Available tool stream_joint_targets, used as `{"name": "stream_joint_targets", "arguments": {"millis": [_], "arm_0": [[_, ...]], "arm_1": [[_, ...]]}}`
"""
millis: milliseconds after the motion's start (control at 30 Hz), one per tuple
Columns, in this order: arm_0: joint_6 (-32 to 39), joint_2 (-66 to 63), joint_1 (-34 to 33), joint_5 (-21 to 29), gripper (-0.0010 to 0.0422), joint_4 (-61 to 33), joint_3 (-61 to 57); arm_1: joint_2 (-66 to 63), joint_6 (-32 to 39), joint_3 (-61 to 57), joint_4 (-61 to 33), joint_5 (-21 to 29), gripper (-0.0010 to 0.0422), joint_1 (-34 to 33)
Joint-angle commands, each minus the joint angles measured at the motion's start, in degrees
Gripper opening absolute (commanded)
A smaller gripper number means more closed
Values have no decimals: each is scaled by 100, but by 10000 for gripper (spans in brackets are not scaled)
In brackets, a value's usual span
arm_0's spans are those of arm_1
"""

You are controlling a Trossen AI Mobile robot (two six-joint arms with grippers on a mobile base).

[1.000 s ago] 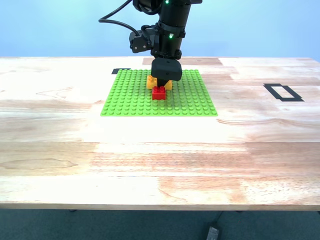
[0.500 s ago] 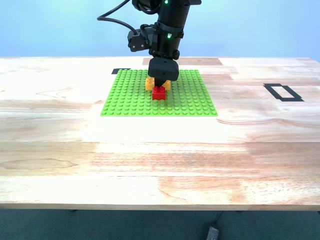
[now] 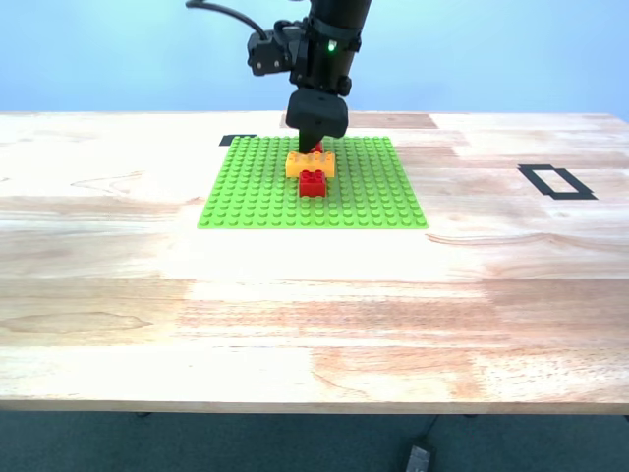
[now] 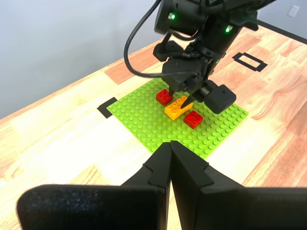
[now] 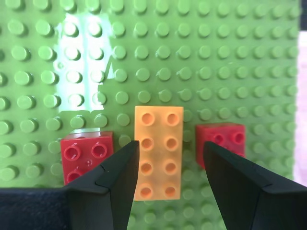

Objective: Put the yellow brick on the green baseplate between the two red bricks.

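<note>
The yellow brick [image 3: 311, 164] lies flat on the green baseplate [image 3: 256, 197], studs up, its long axis running across the exterior view from left to right. It sits between the two red bricks — the near red brick [image 3: 314, 183] just in front of it, the far red brick [image 3: 316, 147] just behind and partly hidden by the arm. In the second wrist view the yellow brick [image 5: 158, 151] shows two rows of four studs, a narrow strip of green separating it from each red neighbour.

My second gripper [image 5: 168, 179] hangs straight down over the yellow brick, jaws spread wider than the brick's width and clear of both its long sides — holding nothing. Its arm descends near-vertically from the top of the exterior view.

My first gripper [image 4: 171, 165] hovers off the plate with its fingertips pressed together, empty.

The wooden table [image 3: 314, 315] carries a black tape rectangle [image 3: 556, 181] at the exterior view's right and a black tape corner mark [image 3: 237, 139] at the baseplate's far left corner.
</note>
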Motion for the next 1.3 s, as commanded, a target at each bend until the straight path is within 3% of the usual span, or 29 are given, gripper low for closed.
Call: {"name": "stream_joint_targets", "arguments": {"millis": [33, 167, 433, 567, 1300], "arm_0": [[2, 0, 2, 0, 0, 2, 2], [2, 0, 2, -2, 0, 2, 2], [2, 0, 2, -4, 0, 0, 2], [2, 0, 2, -44, 0, 2, 2], [7, 0, 2, -44, 0, 15, 2]], "arm_1": [[-92, 0, -57, 4, -2, 176, -7], [-120, 2, -125, 2, 0, 148, -13], [-9, 90, -162, -4, -9, 33, -2], [42, 87, -162, -24, -11, -1, 2], [260, -87, -162, 363, -31, 3, 2]]}}
